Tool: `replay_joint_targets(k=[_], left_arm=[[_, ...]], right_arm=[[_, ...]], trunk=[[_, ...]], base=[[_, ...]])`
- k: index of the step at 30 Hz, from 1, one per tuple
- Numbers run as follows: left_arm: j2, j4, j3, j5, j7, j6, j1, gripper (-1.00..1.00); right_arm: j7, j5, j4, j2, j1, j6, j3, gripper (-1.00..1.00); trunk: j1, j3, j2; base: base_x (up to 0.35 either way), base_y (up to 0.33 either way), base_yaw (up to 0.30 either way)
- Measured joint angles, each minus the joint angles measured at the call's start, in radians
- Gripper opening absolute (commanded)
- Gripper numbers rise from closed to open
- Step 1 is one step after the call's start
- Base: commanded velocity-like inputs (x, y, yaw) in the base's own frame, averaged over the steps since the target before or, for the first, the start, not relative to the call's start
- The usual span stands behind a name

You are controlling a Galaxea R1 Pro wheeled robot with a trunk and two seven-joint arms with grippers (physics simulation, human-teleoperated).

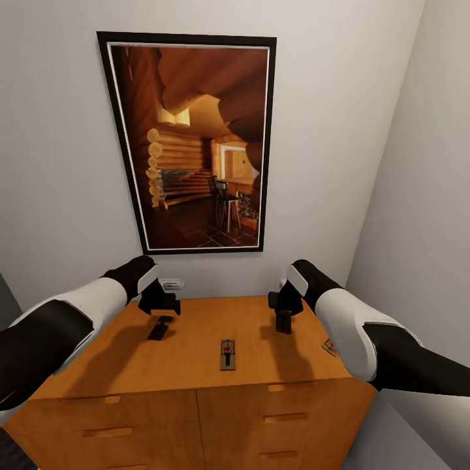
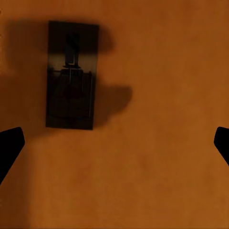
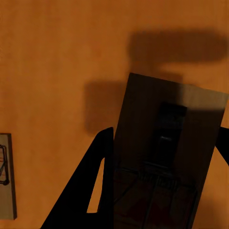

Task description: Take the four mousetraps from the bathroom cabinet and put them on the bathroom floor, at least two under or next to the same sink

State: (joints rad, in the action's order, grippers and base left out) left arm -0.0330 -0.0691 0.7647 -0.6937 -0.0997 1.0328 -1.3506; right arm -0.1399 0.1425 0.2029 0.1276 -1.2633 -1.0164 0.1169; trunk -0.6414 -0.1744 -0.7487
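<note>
Your right gripper (image 3: 160, 157) pinches a mousetrap (image 3: 164, 152) above the cabinet (image 1: 189, 339); your left gripper (image 2: 114, 143), fingers spread, hovers over another mousetrap (image 2: 71, 76); a third mousetrap (image 1: 228, 354) lies between both lowered arms.

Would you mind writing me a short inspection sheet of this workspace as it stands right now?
Surface: orange-brown cabinet top, smooth, with drawer fronts below.
Job's things: one mousetrap lies at the centre of the top; one lies in shadow under the left gripper; one sits at the right edge, partly hidden by the right arm; one sits between the right gripper's fingers.
Clutter: nothing seen.
Grippers: left gripper open above its trap, not touching; right gripper shut on a trap.
Cables: nothing seen.
Surroundings: white walls, a framed picture of a log interior, a wall outlet.
</note>
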Motion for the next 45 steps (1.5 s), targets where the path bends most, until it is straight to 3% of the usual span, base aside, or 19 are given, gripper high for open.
replay_joint_targets(k=[32, 45], left_arm=[[0.002, 0.000, 0.000, 0.000, 0.001, -0.002, 0.000, 1.00], [0.007, 0.004, 0.003, 0.000, -0.001, -0.002, 0.000, 1.00]], right_arm=[[-0.001, 0.000, 0.000, 0.001, 0.000, 0.000, 0.000, -1.00], [-0.001, 0.000, 0.000, -0.001, 0.000, 0.000, 0.000, -1.00]], trunk=[[0.000, 0.000, 0.000], [0.000, 0.000, 0.000]], base=[[0.001, 0.040, 0.000], [0.110, 0.037, 0.000]])
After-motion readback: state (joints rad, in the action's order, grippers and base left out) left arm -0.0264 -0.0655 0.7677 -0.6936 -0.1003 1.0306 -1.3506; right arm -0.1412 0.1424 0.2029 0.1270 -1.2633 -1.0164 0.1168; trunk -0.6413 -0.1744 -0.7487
